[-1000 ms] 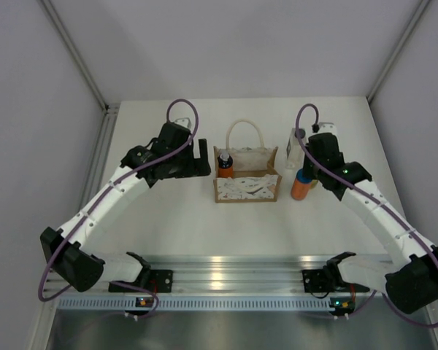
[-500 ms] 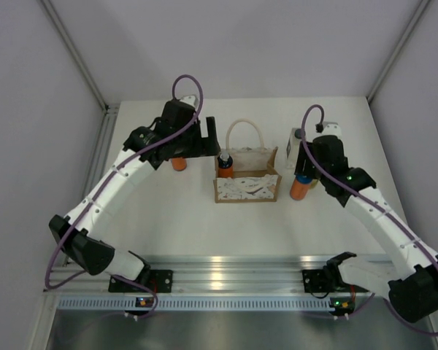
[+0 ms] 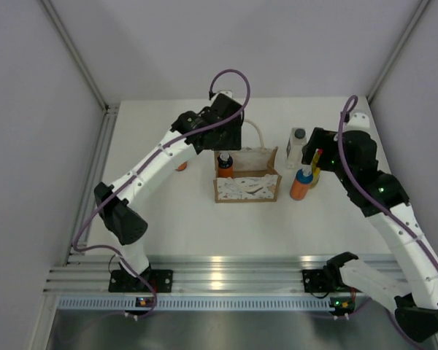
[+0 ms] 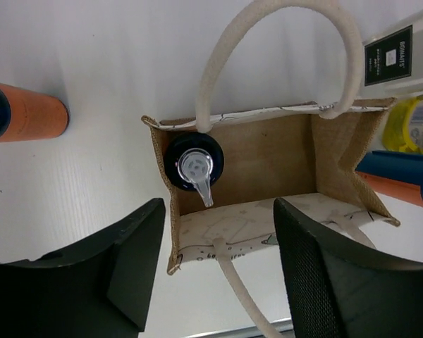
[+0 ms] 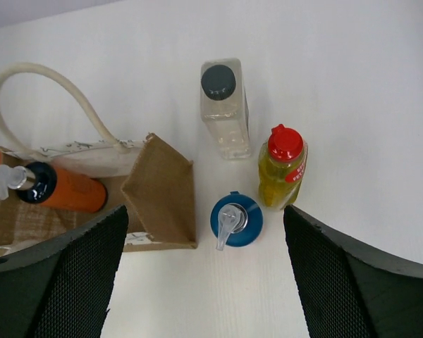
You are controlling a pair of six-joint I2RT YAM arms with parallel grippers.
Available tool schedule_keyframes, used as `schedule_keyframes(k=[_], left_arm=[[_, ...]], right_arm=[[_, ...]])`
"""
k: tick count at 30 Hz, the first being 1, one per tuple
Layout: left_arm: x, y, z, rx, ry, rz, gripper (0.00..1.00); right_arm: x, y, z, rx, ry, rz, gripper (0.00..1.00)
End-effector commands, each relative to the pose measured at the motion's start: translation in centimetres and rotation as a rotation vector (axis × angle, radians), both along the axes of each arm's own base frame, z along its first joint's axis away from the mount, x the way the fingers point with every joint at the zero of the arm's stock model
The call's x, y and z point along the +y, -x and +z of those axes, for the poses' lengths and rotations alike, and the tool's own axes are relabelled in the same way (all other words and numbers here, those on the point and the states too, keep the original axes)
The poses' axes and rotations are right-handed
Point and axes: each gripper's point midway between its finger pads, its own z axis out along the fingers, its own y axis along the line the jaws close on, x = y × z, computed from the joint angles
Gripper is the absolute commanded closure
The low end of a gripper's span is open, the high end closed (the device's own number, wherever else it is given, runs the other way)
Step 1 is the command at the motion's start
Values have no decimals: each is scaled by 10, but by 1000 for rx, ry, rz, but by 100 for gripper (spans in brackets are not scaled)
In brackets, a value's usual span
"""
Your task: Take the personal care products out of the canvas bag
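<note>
- Bag stands upright with its mouth open, midway between the tabletop's left and right edges and somewhat nearer the far edge. Its far handle arches up.
- Inner bottle, orange with a dark pump cap, stands in the bag's far-left corner, the only thing inside. The rest of the tan floor shows bare in the left wrist view.
- Right bottle, orange with a blue pump cap, stands on the table just beside the bag's right wall. Whether they touch cannot be told.
- Yellow bottle, red-capped, stands just beside the right bottle, on its right-edge side.
- Clear bottle, dark-capped, stands behind those two, toward the far edge and near the bag's far-right corner.
- Left bottle, orange, sits apart from the bag on its left-edge side. In the top view the left arm hides most of it.
- Left gripper hangs over the bag's mouth, pointing down into it, jaws apart and holding nothing. One finger shows left of the bag, the other across the middle of its near wall.
- Right gripper hangs over the three bottles right of the bag, jaws wide apart and empty, touching none of them.
</note>
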Motion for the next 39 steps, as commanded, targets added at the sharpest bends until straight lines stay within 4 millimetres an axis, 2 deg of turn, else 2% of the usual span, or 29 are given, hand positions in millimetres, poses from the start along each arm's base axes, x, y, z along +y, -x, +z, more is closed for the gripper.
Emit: schedule_keyframes(k=[1, 2, 5, 12, 20, 27, 36, 39], left_arm=[[12, -7, -5, 7, -72, 95, 33], [11, -9, -12, 18, -88, 99, 40], [8, -13, -22, 35, -98, 110, 47], [7, -21, -45, 57, -145, 151, 48], [2, -27, -62, 79, -158, 173, 54], [0, -27, -65, 88, -150, 180, 62], [0, -25, -60, 89, -133, 178, 66], [-1, -25, -61, 90, -130, 177, 74]], right_arm=[[-4, 17, 20, -22, -37, 12, 12], [-4, 21, 23, -26, -40, 22, 12], [-3, 27, 21, -18, -43, 39, 12], [8, 31, 10, 17, -68, 93, 12], [14, 28, 10, 25, -43, 142, 12], [16, 26, 13, 19, -9, 175, 12], [20, 21, 10, 36, 4, 196, 12], [21, 21, 9, 40, 1, 202, 13]])
